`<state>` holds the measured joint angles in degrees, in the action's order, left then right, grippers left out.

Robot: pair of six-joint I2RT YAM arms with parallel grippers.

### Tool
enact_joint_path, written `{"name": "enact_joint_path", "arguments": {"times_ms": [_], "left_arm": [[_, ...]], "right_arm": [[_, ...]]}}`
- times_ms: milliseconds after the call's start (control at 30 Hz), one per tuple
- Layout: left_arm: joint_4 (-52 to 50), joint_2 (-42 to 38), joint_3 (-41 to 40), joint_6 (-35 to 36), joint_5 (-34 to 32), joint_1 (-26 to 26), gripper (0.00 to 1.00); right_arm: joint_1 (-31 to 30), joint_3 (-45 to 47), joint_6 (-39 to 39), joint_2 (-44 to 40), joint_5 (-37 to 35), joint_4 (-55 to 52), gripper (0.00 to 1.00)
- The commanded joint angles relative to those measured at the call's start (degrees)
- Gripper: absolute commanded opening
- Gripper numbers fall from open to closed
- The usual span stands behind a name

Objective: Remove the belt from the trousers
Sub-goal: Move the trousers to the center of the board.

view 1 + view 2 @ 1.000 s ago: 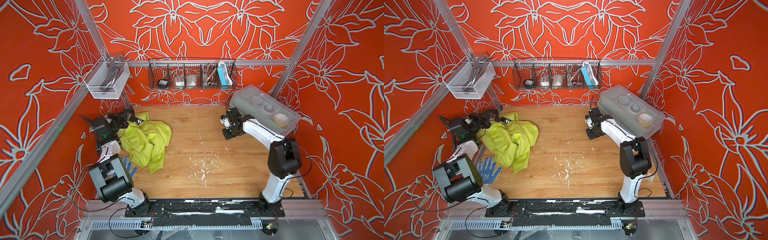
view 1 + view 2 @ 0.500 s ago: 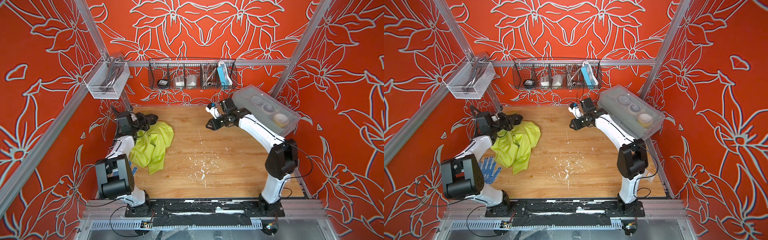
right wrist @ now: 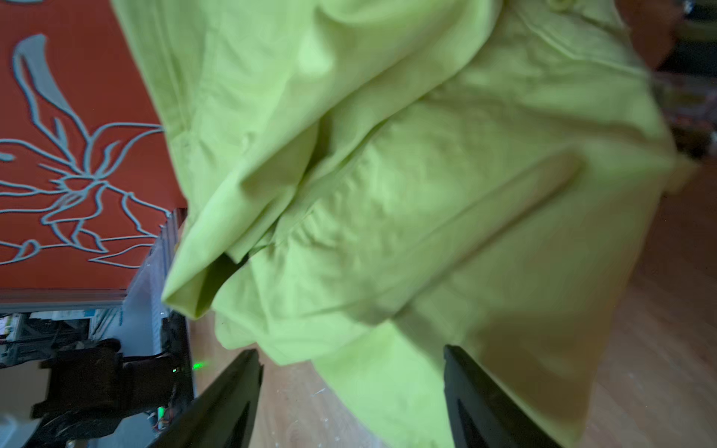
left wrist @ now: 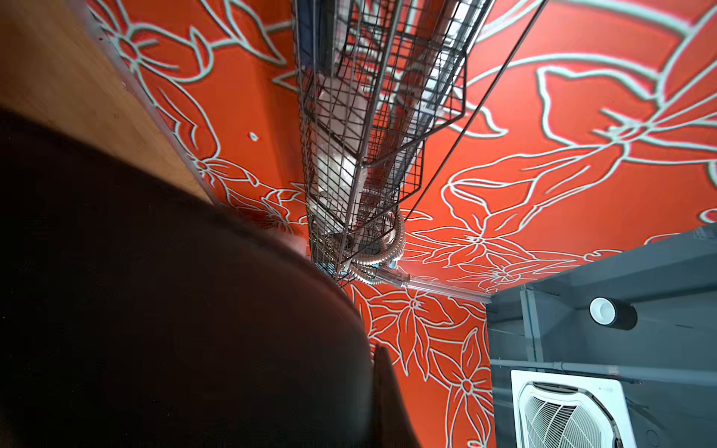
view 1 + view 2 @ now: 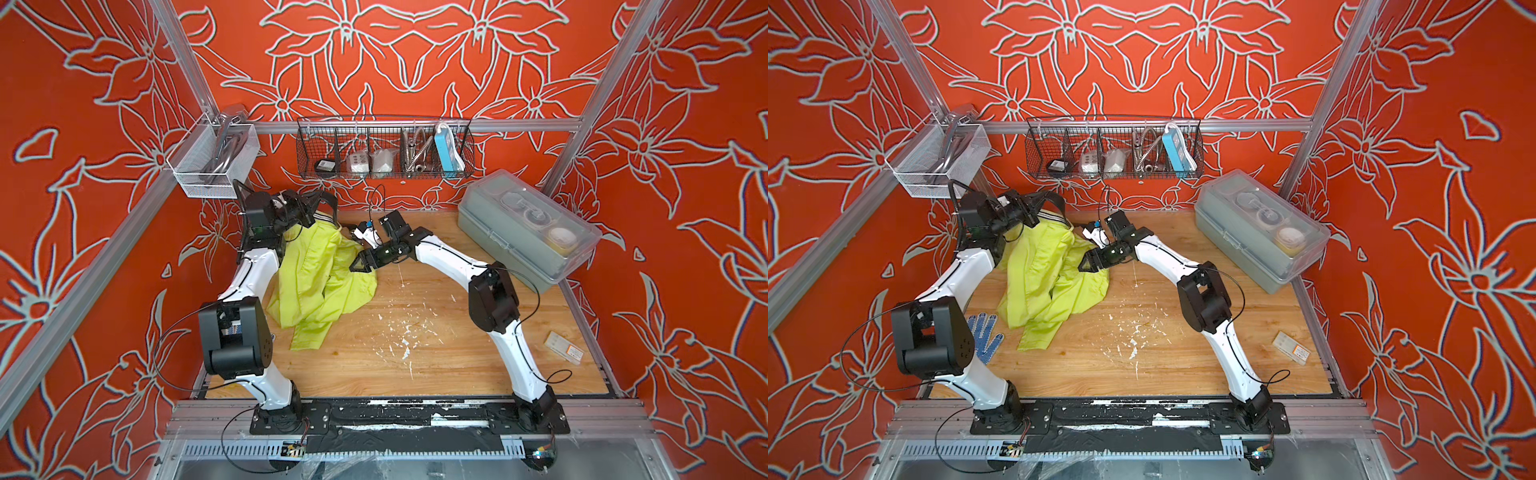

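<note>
Right end effector [image 5: 358, 264] now at trousers [image 5: 316, 282]

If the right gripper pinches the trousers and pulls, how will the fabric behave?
Likely floppy: the trousers hang in folds from their lifted end and pool on the table. Probably thin and light, so the open right gripper may pinch several layers and drag the heap.

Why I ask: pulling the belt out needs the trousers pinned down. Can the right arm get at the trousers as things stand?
Probably yes. The right gripper is open right beside the trousers. In the right wrist view the green fabric hangs just ahead of its fingers, with nothing in between.
</note>
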<state>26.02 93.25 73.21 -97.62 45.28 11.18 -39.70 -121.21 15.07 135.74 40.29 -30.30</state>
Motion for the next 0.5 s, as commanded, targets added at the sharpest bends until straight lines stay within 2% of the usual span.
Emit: {"name": "enact_joint_path", "arguments": {"times_ms": [0,100,167,200,300,400,433,467], "left_arm": [[1.43,-2.39,-2.40,-1.73,1.30,-0.01,0.00],[3.56,-3.19,-5.71,-3.24,0.52,0.03,0.00],[2.43,-3.81,-6.39,-2.40,0.60,-0.02,0.00],[1.70,-4.04,-6.42,-1.96,0.60,-0.01,0.00],[-0.72,-4.66,-6.17,-0.50,0.51,0.04,0.00],[-1.40,-4.81,-6.13,-0.31,0.34,0.00,0.00],[-1.35,-4.81,-5.99,-0.21,0.34,-0.01,0.00],[-1.55,-4.81,-6.07,-0.05,0.18,0.01,0.00]], "right_arm": [[-0.28,-4.57,-2.97,2.86,-8.75,-6.28,0.98],[-0.29,-5.73,-3.94,5.04,-15.69,-9.13,1.00],[-0.28,-6.62,-4.02,6.59,-17.14,-10.09,1.00],[-0.29,-6.89,-3.89,7.24,-16.30,-10.06,0.96],[-0.53,-7.42,-2.16,9.29,-12.87,-8.98,0.67],[-0.69,-6.64,-0.74,9.83,-10.64,-8.57,0.23],[-0.67,-6.24,-1.05,9.61,-10.41,-9.28,0.04],[-0.54,-5.42,-1.70,9.13,-10.30,-9.96,0.00]]}}
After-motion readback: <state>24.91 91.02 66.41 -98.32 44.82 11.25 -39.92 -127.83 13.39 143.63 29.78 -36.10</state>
